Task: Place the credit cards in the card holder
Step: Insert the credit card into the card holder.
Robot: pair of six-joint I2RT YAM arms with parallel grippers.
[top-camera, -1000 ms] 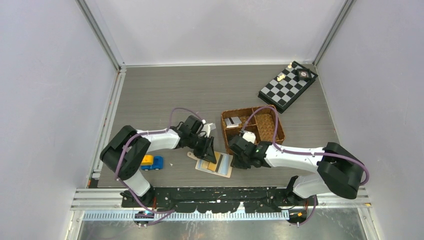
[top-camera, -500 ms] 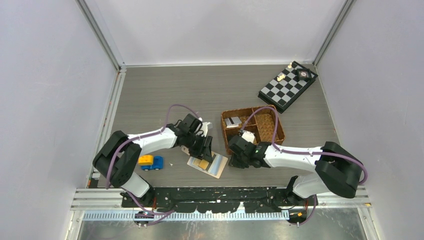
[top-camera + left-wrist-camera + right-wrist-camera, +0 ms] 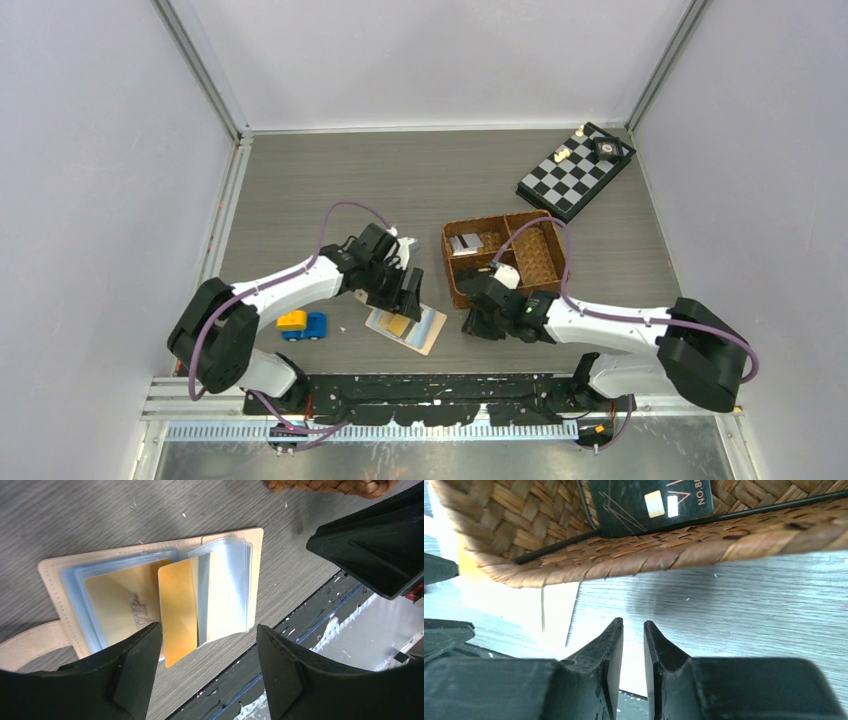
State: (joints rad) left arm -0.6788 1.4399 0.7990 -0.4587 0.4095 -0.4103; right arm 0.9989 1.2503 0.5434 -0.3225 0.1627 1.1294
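The card holder lies open on the surface with one gold card seated in a pocket. A yellow-tan card rests across the card holder's fold, only partly in. A black card waits in the basket just beside the card holder, so I judge the task about midway. My left fingers hang spread and empty above the card holder. My right fingers, low beside it, are narrowly parted, pinching nothing.

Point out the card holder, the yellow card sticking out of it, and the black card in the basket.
card holder [image 3: 227, 595]: left wrist view, on its clear right-hand sleeves.
yellow card [image 3: 177, 615]: left wrist view, middle of its face.
black card [image 3: 654, 504]: right wrist view, on its gold chip.
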